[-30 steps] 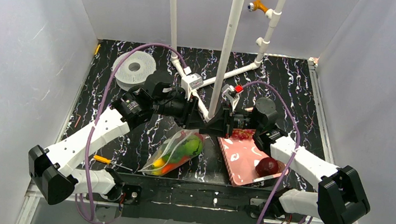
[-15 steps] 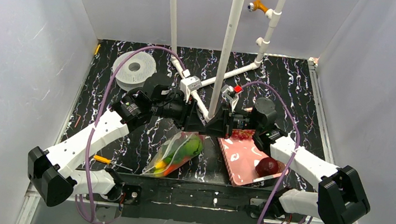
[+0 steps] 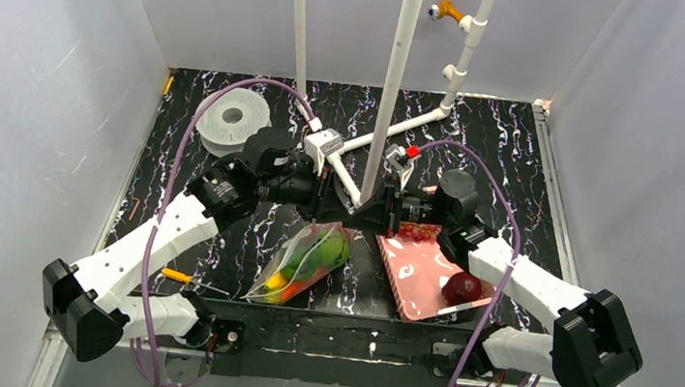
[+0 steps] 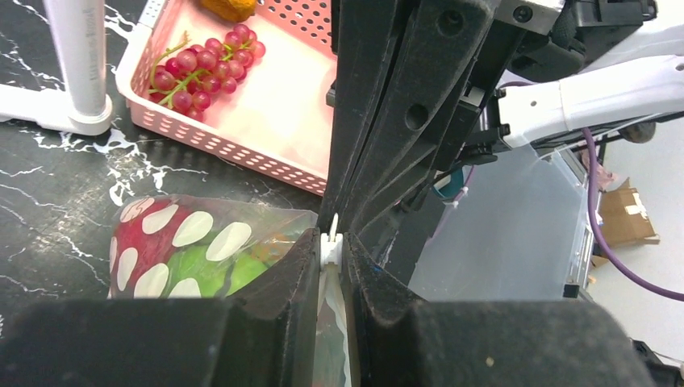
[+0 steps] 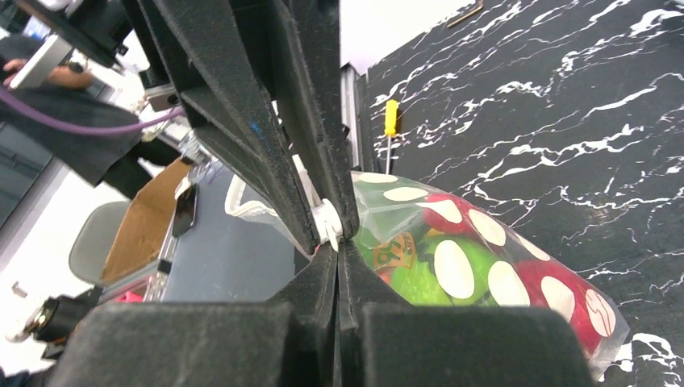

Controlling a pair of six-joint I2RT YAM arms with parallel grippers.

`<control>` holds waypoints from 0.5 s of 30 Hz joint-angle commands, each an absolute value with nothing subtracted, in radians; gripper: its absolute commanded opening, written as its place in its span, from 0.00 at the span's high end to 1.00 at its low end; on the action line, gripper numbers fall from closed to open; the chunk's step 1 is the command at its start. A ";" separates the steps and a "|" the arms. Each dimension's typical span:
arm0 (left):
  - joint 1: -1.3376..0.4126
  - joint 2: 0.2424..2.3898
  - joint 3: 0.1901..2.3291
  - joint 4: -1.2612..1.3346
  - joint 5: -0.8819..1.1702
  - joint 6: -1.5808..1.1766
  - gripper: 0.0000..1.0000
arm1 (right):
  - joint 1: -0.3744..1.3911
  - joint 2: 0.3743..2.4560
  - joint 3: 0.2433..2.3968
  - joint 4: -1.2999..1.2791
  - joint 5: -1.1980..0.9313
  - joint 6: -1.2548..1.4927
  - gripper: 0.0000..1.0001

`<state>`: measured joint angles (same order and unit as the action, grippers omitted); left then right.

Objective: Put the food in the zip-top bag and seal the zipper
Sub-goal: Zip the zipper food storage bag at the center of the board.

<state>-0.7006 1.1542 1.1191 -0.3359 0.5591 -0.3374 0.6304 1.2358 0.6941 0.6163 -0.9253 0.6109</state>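
The zip-top bag [image 3: 304, 262], clear with white dots, lies between the arms, its mouth end lifted. It holds food: green [image 4: 189, 270], red, yellow and orange pieces. My left gripper [image 4: 331, 250] is shut on the zipper's white slider [image 4: 331, 242] at the mouth edge. My right gripper [image 5: 339, 247] is shut on the bag's mouth strip, tip to tip with the left gripper's fingers [image 5: 242, 121]. In the top view the left gripper [image 3: 341, 211] and the right gripper [image 3: 371, 218] meet above the bag. The bag also shows in the right wrist view [image 5: 484, 274].
A pink basket [image 3: 422, 271] to the right of the bag holds red grapes [image 4: 193, 68] and a dark red round fruit [image 3: 462, 287]. White pipe posts [image 3: 391, 92] stand just behind the grippers. A filament spool [image 3: 230, 120] sits far left. A yellow screwdriver [image 3: 178, 275] lies near left.
My left gripper has barely moved, but has just shut on the slider. The right gripper and the bag have barely moved.
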 commanded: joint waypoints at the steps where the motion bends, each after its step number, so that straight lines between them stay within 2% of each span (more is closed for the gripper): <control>1: -0.707 1.088 1.109 -0.412 0.526 -0.323 1.00 | 0.627 1.178 0.688 0.617 -0.702 0.657 0.99; 10: -0.706 0.985 1.079 -0.583 0.432 -0.293 1.00 | 0.626 1.066 0.573 0.614 -0.373 0.764 0.99; 15: -0.707 0.915 1.082 -0.713 0.359 -0.270 1.00 | 0.621 1.034 0.561 0.563 -0.291 0.759 0.99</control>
<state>-0.7025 0.9936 1.0809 -0.5278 0.4042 -0.3019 0.6456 1.0676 0.5716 0.5701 -0.4816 0.7574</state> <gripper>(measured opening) 0.130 0.022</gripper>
